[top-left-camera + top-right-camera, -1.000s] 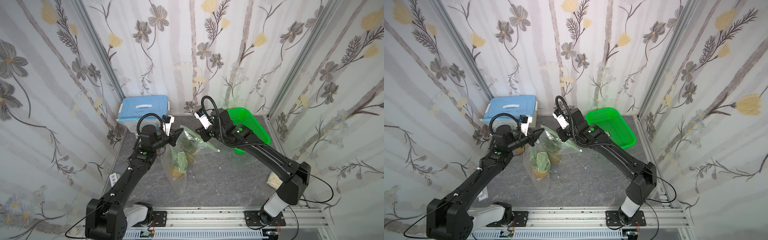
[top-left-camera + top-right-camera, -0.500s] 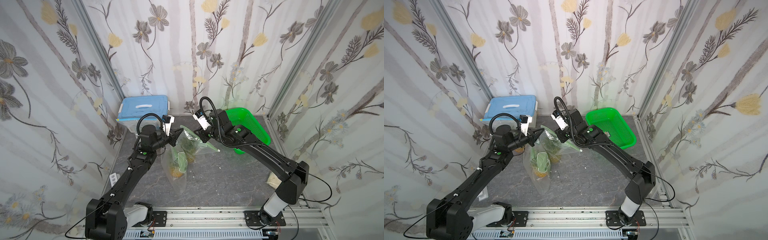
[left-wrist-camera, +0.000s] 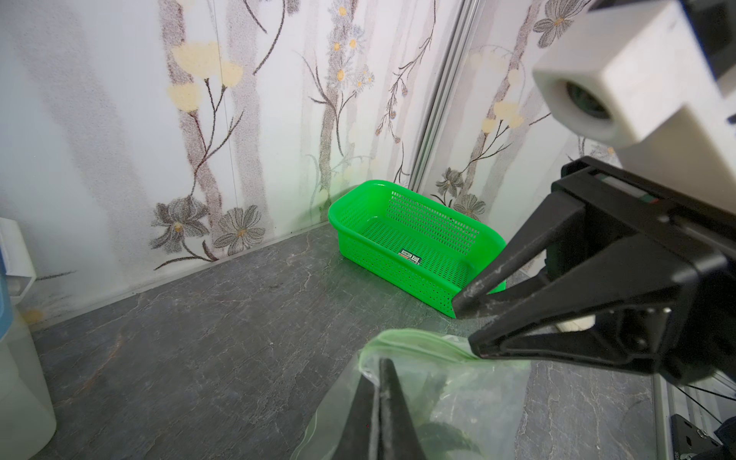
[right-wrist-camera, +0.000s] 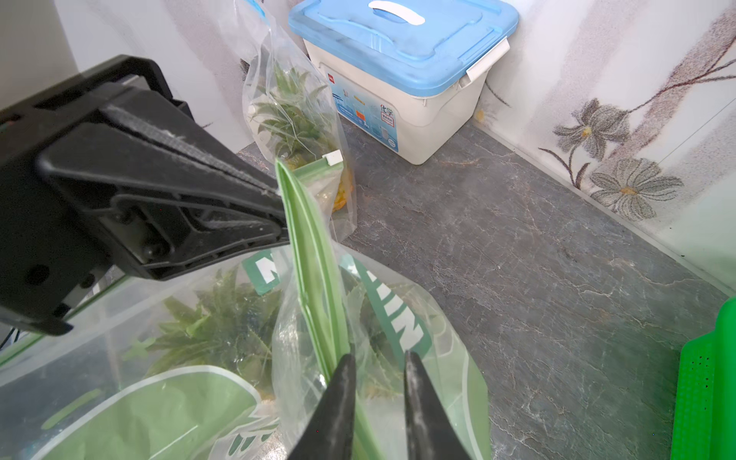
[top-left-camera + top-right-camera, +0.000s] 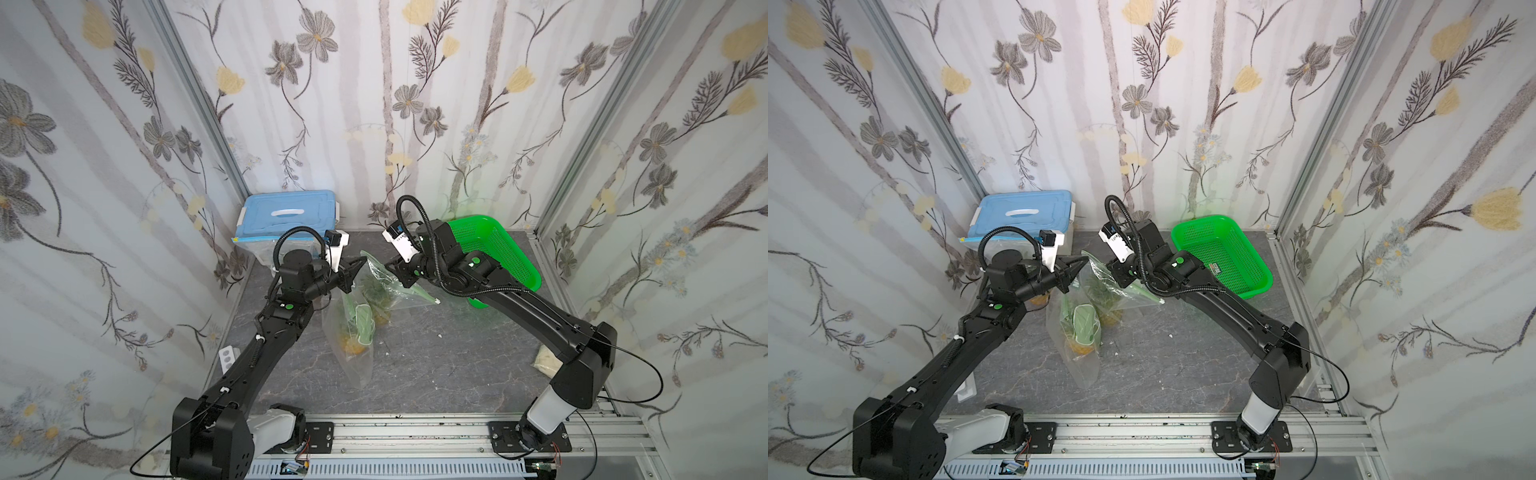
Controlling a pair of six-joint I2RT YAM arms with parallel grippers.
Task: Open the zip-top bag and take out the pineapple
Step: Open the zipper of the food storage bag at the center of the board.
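Three floral walls (image 5: 353,104) (grey stone tabletop (image 5: 436,374))

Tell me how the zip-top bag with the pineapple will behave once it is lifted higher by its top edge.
The zip-top bag is thin clear film, creased and sagging, so it will likely stay floppy and stretch downward. The pineapple sits low inside, so the weight probably hangs at the bottom and may swing. The film looks glossy, so the left gripper pinching its edge could slip.

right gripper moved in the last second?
Yes, slightly. In both top views the right gripper has crept away from the green basket toward the left gripper, along the zip-top bag mouth.
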